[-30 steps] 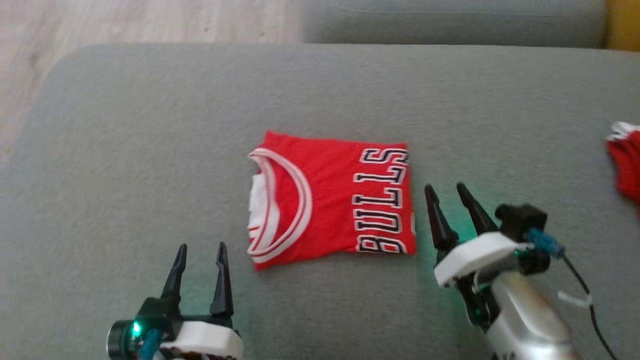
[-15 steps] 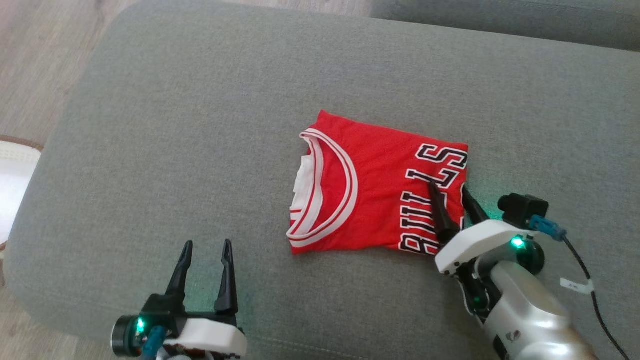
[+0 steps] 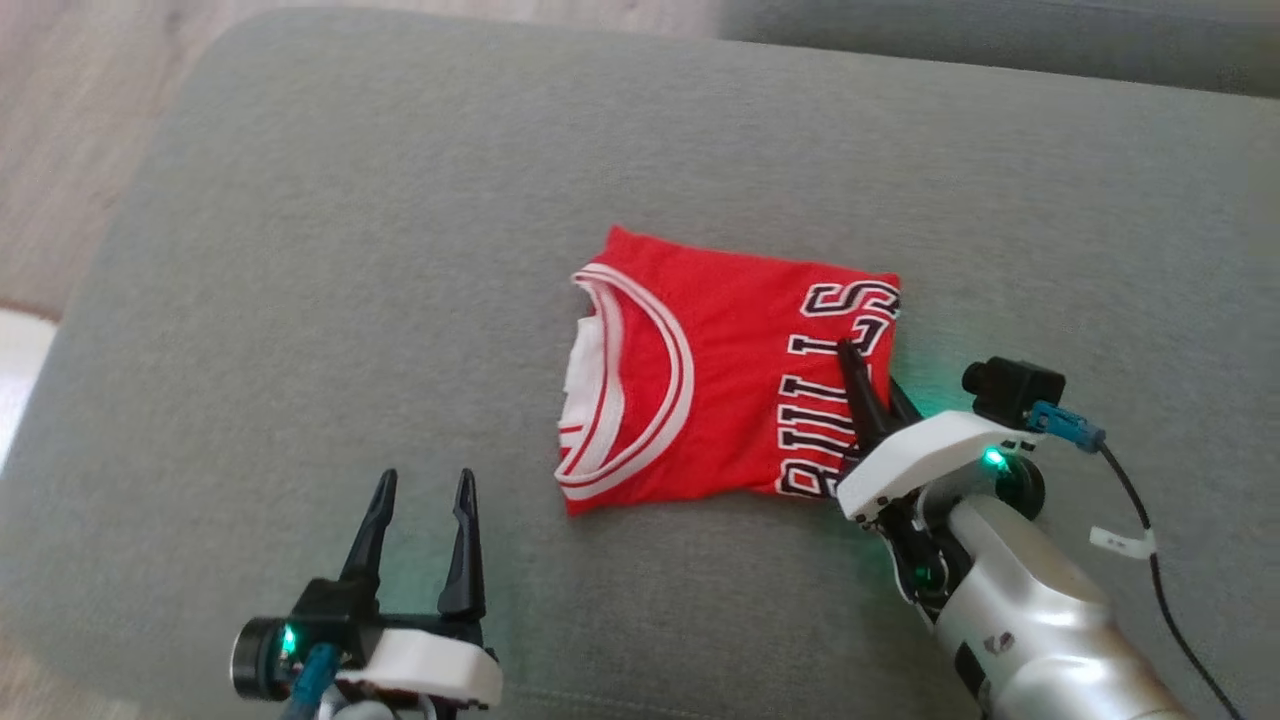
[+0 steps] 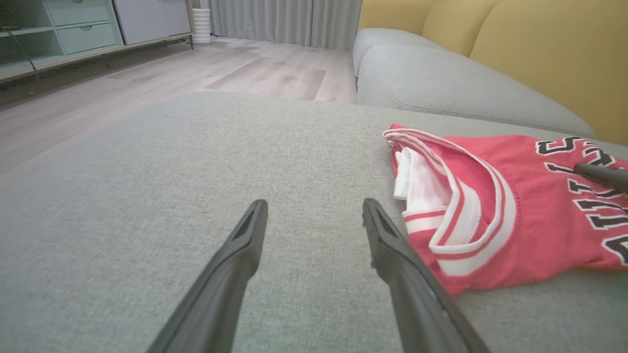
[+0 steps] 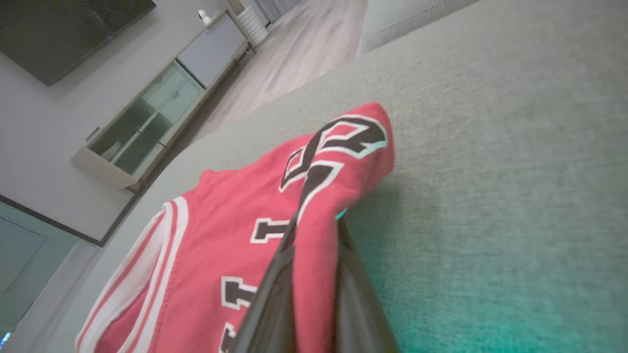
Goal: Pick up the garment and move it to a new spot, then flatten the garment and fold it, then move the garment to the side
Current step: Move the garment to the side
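Observation:
A folded red jersey (image 3: 720,380) with white trim and black letters lies in the middle of the grey sofa cushion (image 3: 400,250). My right gripper (image 3: 868,375) is shut on its right edge, with one finger over the letters and one under the fold. The right wrist view shows that edge of the jersey (image 5: 274,196) pinched and slightly raised between the fingers of the right gripper (image 5: 314,230). My left gripper (image 3: 425,480) stands open on bare cushion, left of and nearer than the jersey. In the left wrist view, the left gripper (image 4: 314,206) holds nothing and the jersey (image 4: 515,206) lies to its right.
Wooden floor (image 3: 60,120) runs past the cushion's left edge. Another grey cushion (image 3: 1000,40) lies behind, and yellow backrests (image 4: 539,49) stand beyond it. A pale cabinet (image 4: 59,34) stands across the room. A black cable (image 3: 1160,600) hangs from the right wrist.
The camera has shifted. My right gripper has moved left onto the jersey's right edge and shut on it. The left gripper stays open.

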Tool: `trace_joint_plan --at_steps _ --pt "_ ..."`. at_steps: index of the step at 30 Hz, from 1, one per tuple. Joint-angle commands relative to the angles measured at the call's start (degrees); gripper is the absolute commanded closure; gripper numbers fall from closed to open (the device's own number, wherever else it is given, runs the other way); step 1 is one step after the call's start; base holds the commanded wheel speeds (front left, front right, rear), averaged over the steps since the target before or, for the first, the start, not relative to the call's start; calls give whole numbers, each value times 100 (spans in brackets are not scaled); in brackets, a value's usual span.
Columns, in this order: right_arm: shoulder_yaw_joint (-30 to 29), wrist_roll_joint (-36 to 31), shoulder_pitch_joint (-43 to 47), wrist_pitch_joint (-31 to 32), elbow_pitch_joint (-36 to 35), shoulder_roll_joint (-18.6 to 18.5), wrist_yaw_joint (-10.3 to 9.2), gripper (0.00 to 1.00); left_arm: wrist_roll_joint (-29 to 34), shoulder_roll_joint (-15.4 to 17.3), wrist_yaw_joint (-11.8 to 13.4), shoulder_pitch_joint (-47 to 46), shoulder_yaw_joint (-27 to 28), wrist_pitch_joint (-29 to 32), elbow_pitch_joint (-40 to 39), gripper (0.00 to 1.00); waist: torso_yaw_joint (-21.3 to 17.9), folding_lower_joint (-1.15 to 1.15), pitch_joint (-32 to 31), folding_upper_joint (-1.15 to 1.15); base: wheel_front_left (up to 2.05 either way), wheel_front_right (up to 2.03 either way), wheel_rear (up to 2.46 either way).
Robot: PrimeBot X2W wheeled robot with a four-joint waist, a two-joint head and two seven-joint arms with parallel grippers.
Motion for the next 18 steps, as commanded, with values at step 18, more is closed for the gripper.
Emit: trace_joint_plan --at_steps 18 --pt "-497 -719 563 -16 -1099 101 44 100 147 17 -220 -533 -7 -30 -244 0 -3587 0 -106 0 0 0 0"
